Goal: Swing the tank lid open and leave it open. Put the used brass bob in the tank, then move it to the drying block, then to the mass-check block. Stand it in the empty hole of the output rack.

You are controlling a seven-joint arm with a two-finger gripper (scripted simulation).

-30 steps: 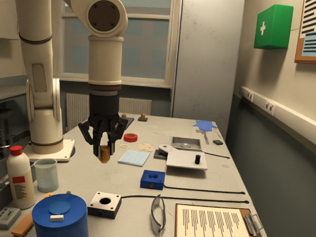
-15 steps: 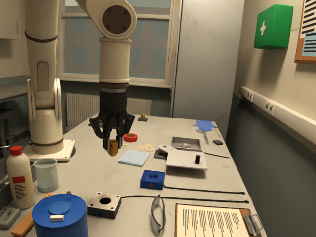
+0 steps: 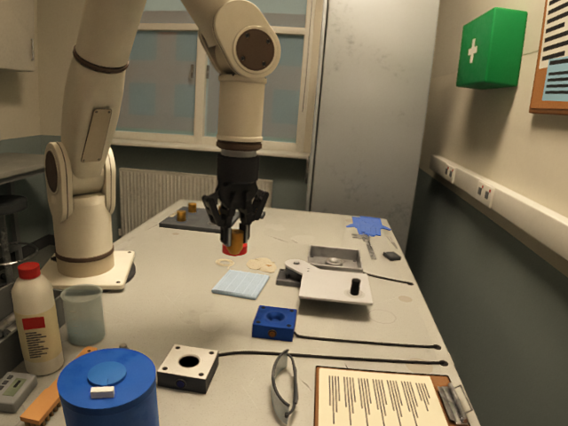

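Toward the right of the bench stands the small grey tank, its flat lid with a black knob swung open toward me. The brass bob is held in my closed gripper, in the air above the middle of the bench and in front of a red tape roll. The blue drying block sits in front of the tank. The grey mass-check block with a round hole sits nearer still. The dark output rack lies at the far left, with two brass bobs standing in it.
A blue cylinder stands at the near left corner, with a white bottle and a beaker beside it. A ribbed pad, safety glasses, a clipboard and two black cables lie on the bench.
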